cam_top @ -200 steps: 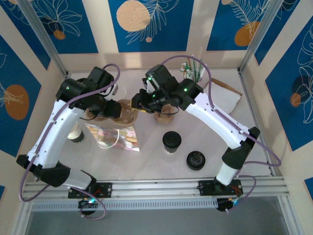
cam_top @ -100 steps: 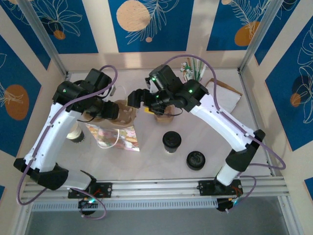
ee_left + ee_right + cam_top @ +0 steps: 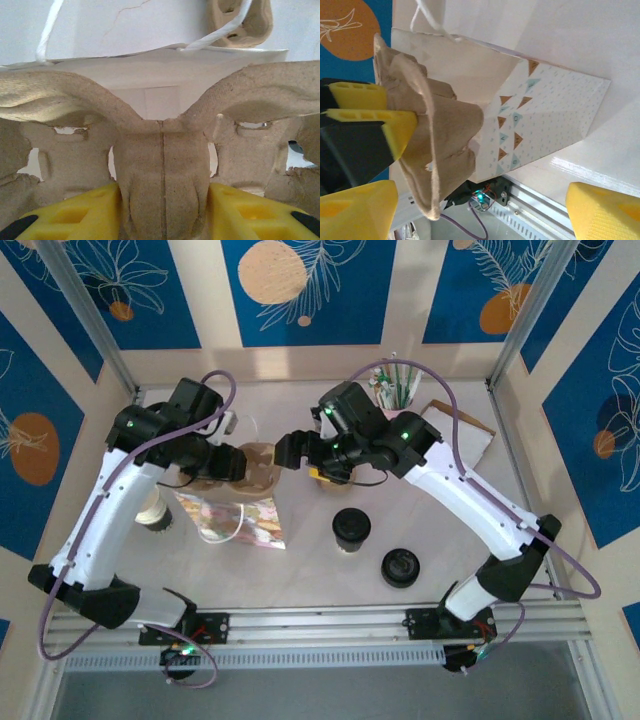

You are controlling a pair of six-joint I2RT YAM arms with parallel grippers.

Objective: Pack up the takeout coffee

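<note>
The takeout coffee (image 3: 351, 529), a small cup with a black lid, stands alone on the table right of centre. My left gripper (image 3: 236, 462) is shut on the middle ridge of a brown pulp cup carrier (image 3: 262, 468), and its yellow fingers (image 3: 80, 212) press that ridge (image 3: 162, 165) from both sides. The right gripper (image 3: 300, 458) hangs just right of the carrier with its jaws wide apart and nothing between them (image 3: 480, 215). In the right wrist view the carrier (image 3: 440, 130) hangs over a patterned white bag (image 3: 540, 110).
The patterned bag (image 3: 235, 520) stands open under the left arm. A plain cream cup (image 3: 155, 512) stands at its left. A loose black lid (image 3: 400, 567) lies near the front. A cup of straws (image 3: 395, 390) and a brown paper bag (image 3: 462, 428) sit at the back right.
My right gripper has opened, let go of the carrier and drawn back a little to the right. The left gripper still holds the carrier in about the same place.
</note>
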